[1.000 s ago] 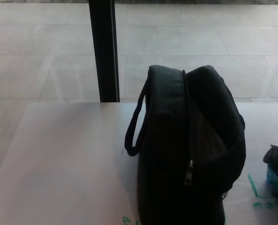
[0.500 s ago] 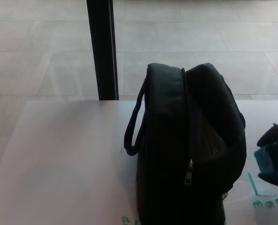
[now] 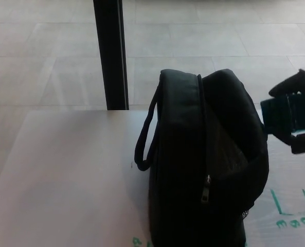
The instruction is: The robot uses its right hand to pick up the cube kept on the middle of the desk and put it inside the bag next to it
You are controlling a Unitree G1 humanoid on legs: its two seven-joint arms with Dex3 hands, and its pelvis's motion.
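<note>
A black bag (image 3: pixel 206 170) stands upright in the middle of the white desk (image 3: pixel 70 175), its zip running down the near side and a strap looping off its left. My right hand (image 3: pixel 296 116) is raised at the right edge of the head view, level with the bag's top and just to its right. It is shut on a teal cube (image 3: pixel 286 114), which shows dark between the black fingers. My left hand does not appear.
A black post (image 3: pixel 110 54) rises behind the desk's far edge, left of the bag. Green marker lines and writing (image 3: pixel 293 211) mark the desk at the lower right. Tiled floor lies beyond the desk.
My right hand has lifted the cube from the desk at the lower right up to the height of the bag's top. The green outline on the desk now shows bare.
</note>
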